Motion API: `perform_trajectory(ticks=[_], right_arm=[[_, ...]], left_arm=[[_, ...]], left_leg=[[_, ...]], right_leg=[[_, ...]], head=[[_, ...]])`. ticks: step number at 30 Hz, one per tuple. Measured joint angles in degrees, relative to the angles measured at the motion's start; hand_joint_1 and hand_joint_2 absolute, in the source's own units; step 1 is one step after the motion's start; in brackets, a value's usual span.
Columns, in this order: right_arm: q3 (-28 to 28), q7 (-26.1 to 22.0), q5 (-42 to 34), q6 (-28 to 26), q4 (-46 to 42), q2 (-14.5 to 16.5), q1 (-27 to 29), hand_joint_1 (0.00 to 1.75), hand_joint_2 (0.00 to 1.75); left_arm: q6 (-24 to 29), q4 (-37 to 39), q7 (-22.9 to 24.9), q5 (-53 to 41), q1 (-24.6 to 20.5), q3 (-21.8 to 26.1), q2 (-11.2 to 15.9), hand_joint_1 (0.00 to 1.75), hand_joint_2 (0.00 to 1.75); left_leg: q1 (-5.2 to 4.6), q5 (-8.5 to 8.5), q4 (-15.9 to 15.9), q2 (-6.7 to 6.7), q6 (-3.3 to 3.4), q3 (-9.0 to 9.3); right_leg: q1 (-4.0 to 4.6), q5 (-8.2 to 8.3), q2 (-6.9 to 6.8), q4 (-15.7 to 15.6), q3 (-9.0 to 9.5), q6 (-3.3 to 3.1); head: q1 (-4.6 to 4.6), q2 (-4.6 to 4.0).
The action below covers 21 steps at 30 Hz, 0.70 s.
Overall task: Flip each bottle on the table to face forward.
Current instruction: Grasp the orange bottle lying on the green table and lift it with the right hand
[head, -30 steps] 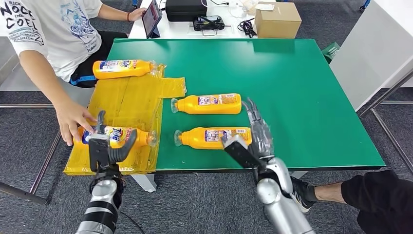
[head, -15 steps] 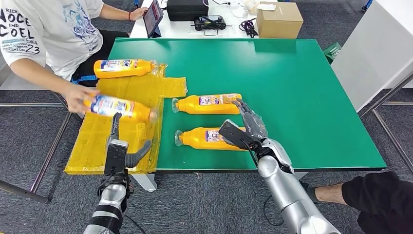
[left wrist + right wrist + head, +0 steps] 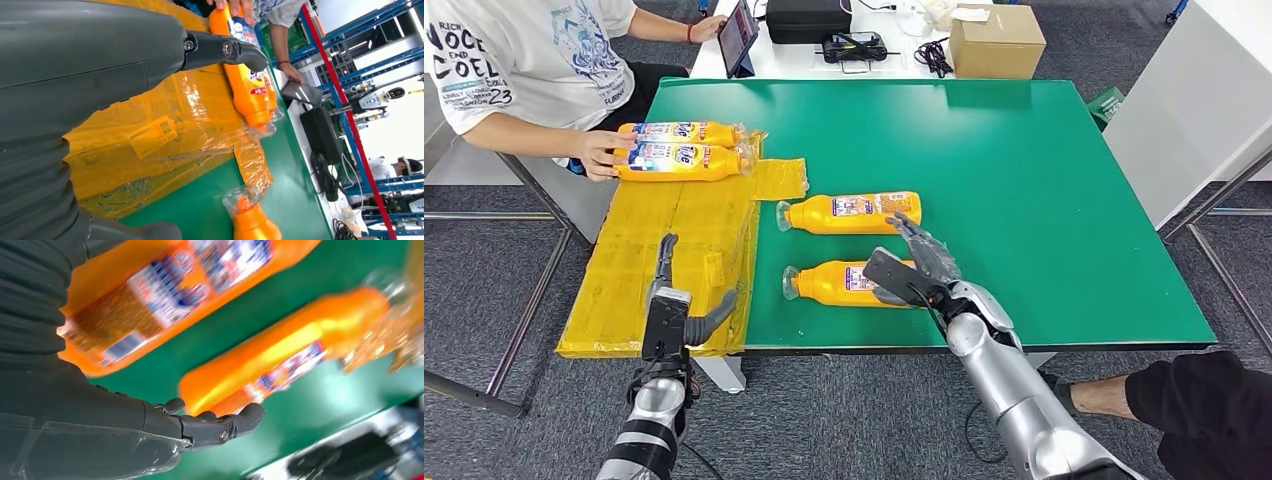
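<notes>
On the green bench (image 3: 1044,200), two orange plastic bottles lie on their sides near the centre: the far bottle (image 3: 849,213) and, at its 6 o'clock, the near bottle (image 3: 834,283). The right robot hand (image 3: 914,268) rests over the near bottle's base end, fingers spread, not clasping it. The left robot hand (image 3: 674,305) hovers empty, fingers apart, above the yellow plastic sheet (image 3: 684,220). At 10 o'clock, a person's hand (image 3: 602,153) touches two more labelled bottles (image 3: 679,160).

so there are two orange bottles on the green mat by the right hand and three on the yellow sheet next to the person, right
Not quite: the head view shows two bottles on the yellow sheet, not three. The two orange bottles on the green mat by the right hand are right.
</notes>
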Motion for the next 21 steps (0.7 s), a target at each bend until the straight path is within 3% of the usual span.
perform_trajectory(ticks=[7,21], right_arm=[[5.38,-0.84,-3.70,5.24,3.56,-0.13,-3.86,0.00,1.75],[16.38,1.67,-5.10,11.27,7.77,-5.14,-10.09,0.00,1.75]], left_arm=[[0.46,2.68,-0.38,-0.01,-1.55,-0.38,0.00,0.00,1.75],[-0.11,6.27,-0.05,0.76,-3.15,-1.98,0.02,0.00,1.75]], left_leg=[[0.00,0.01,0.00,-0.01,0.00,0.00],[-0.01,0.01,0.03,-0.02,0.01,0.00]], right_leg=[[0.00,0.00,0.00,0.00,0.00,0.00],[-0.01,0.02,-0.01,-0.01,0.00,0.03]], head=[[0.01,0.00],[-0.01,0.00]])
